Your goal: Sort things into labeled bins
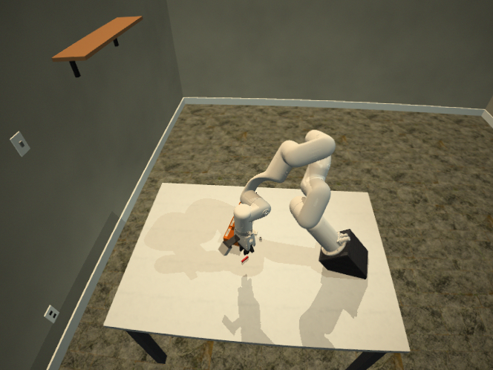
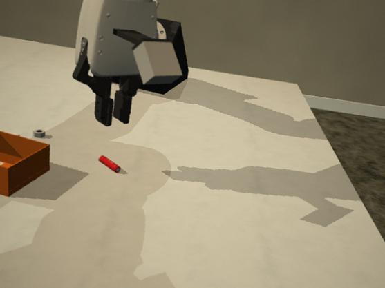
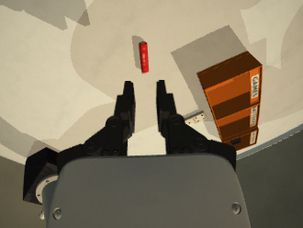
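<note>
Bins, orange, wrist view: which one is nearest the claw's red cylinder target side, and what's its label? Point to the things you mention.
The GAMES compartment (image 3: 233, 94): it is the end one closest to the red cylinder (image 3: 144, 57); the other two sit farther along the row.

A red cylindrical battery (image 1: 244, 259) (image 2: 109, 164) (image 3: 144, 57) is lying on its side on the table, near the GAMES end of the orange bins (image 1: 228, 234) (image 2: 27, 167) (image 3: 233, 98) and apart from them. The three labelled bins are standing upright in a row, open at the top, GAMES at one end, with a dark thing lying in the far one. A white domino with dark pips (image 3: 196, 119) is lying flat beside the row, and a grey metal hex nut (image 1: 260, 238) (image 2: 39, 133) is resting flat on the table near the bins.
</note>
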